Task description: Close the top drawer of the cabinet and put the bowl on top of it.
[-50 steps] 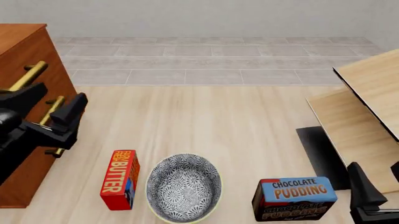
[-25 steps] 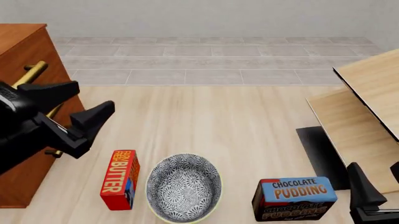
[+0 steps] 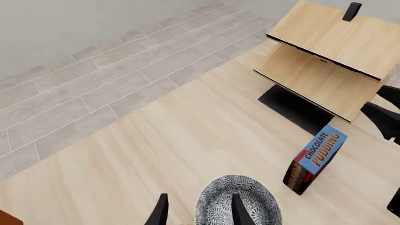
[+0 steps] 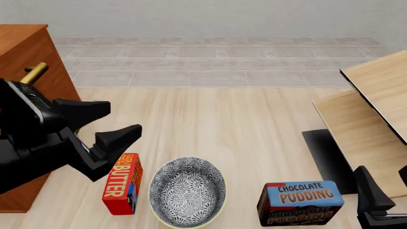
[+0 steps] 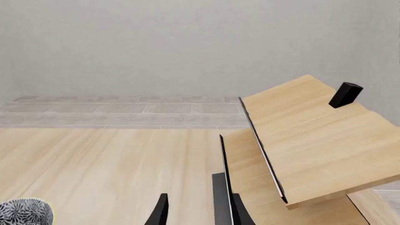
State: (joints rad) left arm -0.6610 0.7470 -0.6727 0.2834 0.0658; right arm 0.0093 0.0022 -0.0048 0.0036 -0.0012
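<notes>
The reddish-brown cabinet stands at the left edge of the front view. Only the end of the top drawer's brass handle shows above my left arm, and the drawer front there looks level with the cabinet face. My left gripper is open and empty, away from the cabinet, just above the butter box. The black-and-white patterned bowl sits upright on the table near the front edge, and its rim shows just past my left fingertips. My right gripper is open and empty at the front right.
A red butter box stands just left of the bowl. A chocolate pudding box stands to the bowl's right. Pale light-wood furniture with a dark base fills the right side. My right fingers are beside it.
My left gripper has swung right and down, away from the cabinet's handles and toward the butter box and bowl. The right arm, the bowl and the boxes have not moved.
</notes>
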